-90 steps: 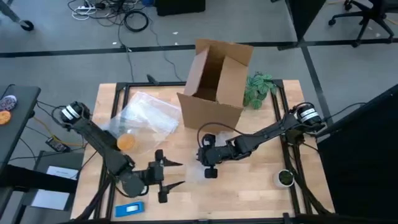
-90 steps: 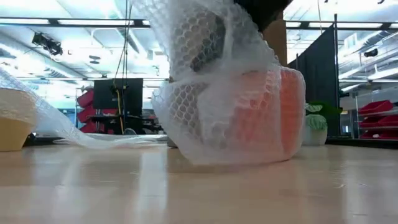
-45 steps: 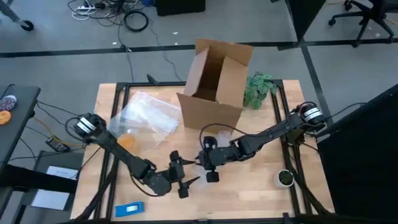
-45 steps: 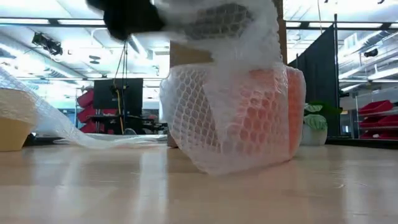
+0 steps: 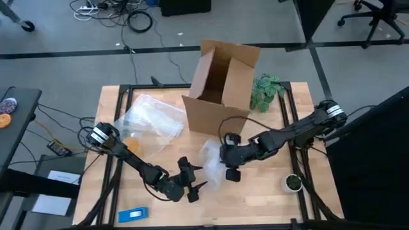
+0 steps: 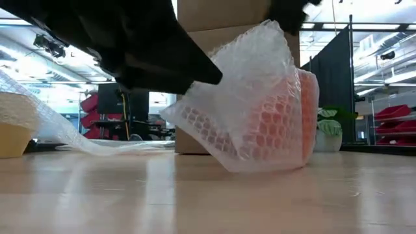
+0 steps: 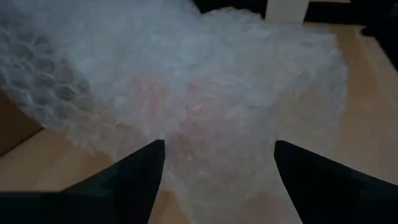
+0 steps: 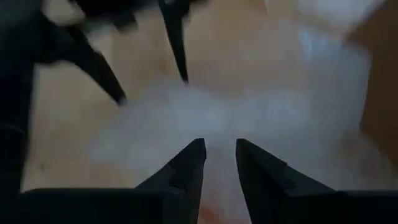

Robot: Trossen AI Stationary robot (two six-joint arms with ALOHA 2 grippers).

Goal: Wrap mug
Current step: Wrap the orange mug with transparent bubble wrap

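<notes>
Two risks: the open left end effector (image 5: 196, 178) may snag the bubble wrap (image 6: 250, 123) ahead, baring the mug (image 6: 292, 123); the right end effector (image 5: 225, 158), nearly closed, could tug it loose.

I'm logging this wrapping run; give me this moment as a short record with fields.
mug: orange, on the table, seen through bubble wrap
bubble wrap: draped over the mug
left gripper: open, beside the bundle
right gripper: fingers narrowly apart, at the wrap
cardboard box: open, behind the bundle
spare bubble wrap: lying left of the box
</notes>
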